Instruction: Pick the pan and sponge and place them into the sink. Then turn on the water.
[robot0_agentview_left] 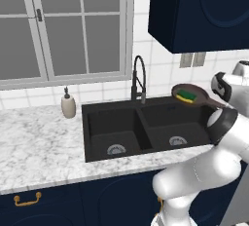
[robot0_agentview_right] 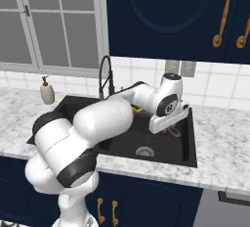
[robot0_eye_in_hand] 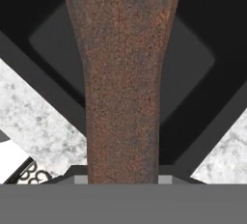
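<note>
The gripper (robot0_agentview_right: 172,129) is clamping the frying pan's (robot0_agentview_left: 190,95) handle, carrying the pan above the right basin of the black sink (robot0_agentview_left: 112,113), with the green-and-yellow sponge (robot0_agentview_left: 186,95) riding inside it. By my reading, the placing step is underway; next it needs lowering into the basin before releasing.

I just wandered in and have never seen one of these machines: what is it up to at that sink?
The white robot arm's gripper is shut on the long handle of a brown pan and holds it in the air over the right basin of the black sink. A small green and yellow sponge rides inside the pan. No water comes from the black faucet, and both basins look empty.
</note>
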You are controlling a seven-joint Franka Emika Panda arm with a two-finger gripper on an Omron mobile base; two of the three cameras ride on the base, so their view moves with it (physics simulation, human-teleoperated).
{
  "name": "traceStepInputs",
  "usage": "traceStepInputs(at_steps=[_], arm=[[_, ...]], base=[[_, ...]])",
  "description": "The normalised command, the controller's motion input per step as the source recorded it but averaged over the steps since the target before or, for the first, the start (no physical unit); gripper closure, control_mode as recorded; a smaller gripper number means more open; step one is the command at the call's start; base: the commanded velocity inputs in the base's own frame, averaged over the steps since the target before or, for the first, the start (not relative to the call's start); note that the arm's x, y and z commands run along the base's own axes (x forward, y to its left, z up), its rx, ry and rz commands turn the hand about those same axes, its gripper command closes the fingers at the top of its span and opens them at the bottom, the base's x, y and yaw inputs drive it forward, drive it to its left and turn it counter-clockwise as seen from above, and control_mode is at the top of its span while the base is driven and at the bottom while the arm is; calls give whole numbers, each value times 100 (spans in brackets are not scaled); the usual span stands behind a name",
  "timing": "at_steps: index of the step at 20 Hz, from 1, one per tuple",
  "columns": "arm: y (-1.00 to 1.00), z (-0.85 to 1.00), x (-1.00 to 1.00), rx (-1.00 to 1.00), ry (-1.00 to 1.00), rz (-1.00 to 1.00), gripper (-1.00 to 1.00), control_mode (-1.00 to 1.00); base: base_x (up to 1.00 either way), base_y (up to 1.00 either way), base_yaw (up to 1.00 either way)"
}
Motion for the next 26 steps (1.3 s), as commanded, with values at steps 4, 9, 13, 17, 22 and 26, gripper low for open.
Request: traceStepInputs(at_steps=[4,9,13,17,22,26], arm=[[0,-29,31,0,5,0,100,-100],[5,-53,22,0,8,2,100,-100],[1,-37,24,0,3,7,100,-100],[30,-22,26,0,2,8,100,-100],[34,-28,14,0,3,8,100,-100],[4,-16,14,0,4,9,100,-100]], base=[[0,0,0],[0,0,0],[0,0,0],[0,0,0],[0,0,0],[0,0,0]])
